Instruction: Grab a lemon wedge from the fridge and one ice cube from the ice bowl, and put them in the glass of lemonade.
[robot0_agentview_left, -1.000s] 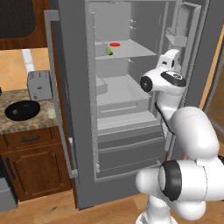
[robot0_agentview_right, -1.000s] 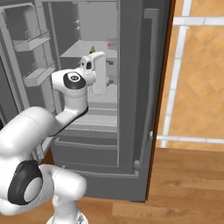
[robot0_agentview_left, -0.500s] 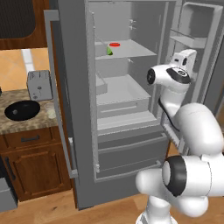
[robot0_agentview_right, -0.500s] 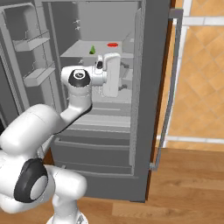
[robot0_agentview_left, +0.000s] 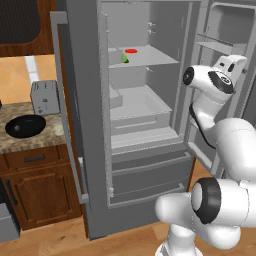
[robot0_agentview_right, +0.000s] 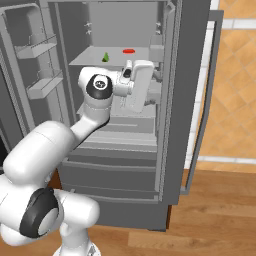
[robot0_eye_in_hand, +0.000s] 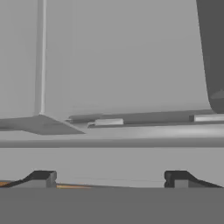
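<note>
- Fridge (robot0_agentview_left: 80, 125) stands open, both upper doors swung wide; lemon wedge (robot0_agentview_left: 125, 58) sits on the upper shelf (robot0_agentview_left: 150, 56), upper centre of the left base frame, just beside a flat red item (robot0_agentview_left: 131, 50).
- In the right base frame the wedge (robot0_agentview_right: 105, 57) is upper centre-left, up and left of the hand.
- Gripper (robot0_eye_in_hand: 109, 177): jaws spread wide, nothing between them. Hand view looks at bare grey fridge interior, no wedge in it.
- Step in hand, as I read it: push the right fridge door further open, with the hand at its inner side. The hand is low and right of the shelf, so after that it likely needs to lift and swing towards the wedge before going in.
- Advice for the reach afterwards: come in level above the shelf, keep clear of the right door bins (robot0_agentview_left: 220, 45), centre the jaws on the wedge and not the red item. The wedge is tiny, so close gently.
- Bench (robot0_agentview_left: 45, 137) at mid left: speckled stone top over wood cabinets, with ice bowl (robot0_agentview_left: 25, 125) and grey toaster (robot0_agentview_left: 45, 97) behind it.
- Pale blur at the bench's right end may be the glass of lemonade; can't tell.
- Room: wood floor, tan tiled wall.
</note>
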